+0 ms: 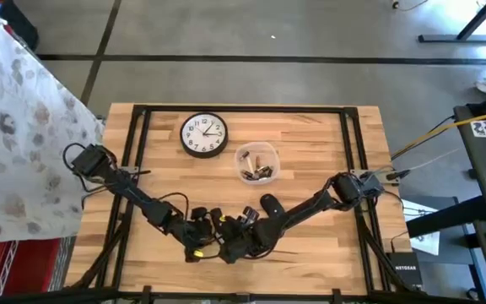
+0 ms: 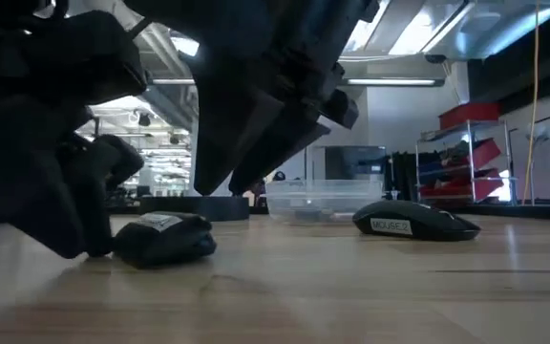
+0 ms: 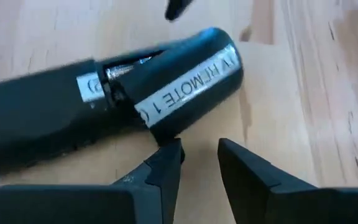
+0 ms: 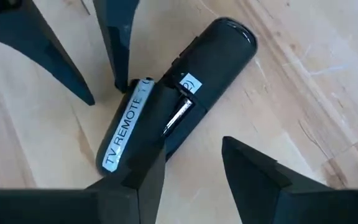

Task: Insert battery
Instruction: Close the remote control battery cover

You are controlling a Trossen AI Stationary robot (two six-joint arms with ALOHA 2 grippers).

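A black TV remote (image 4: 166,118) lies at the lower centre of the high view on the wooden surface (image 1: 310,143), its battery cover (image 3: 185,81) askew over the open compartment. The left pincer (image 3: 197,165) and right pincer (image 4: 188,168) both stand slightly open beside it, gripping nothing. Farther up lie a computer mouse (image 2: 413,222), a clear container (image 1: 256,163) and a wall clock (image 1: 204,134).
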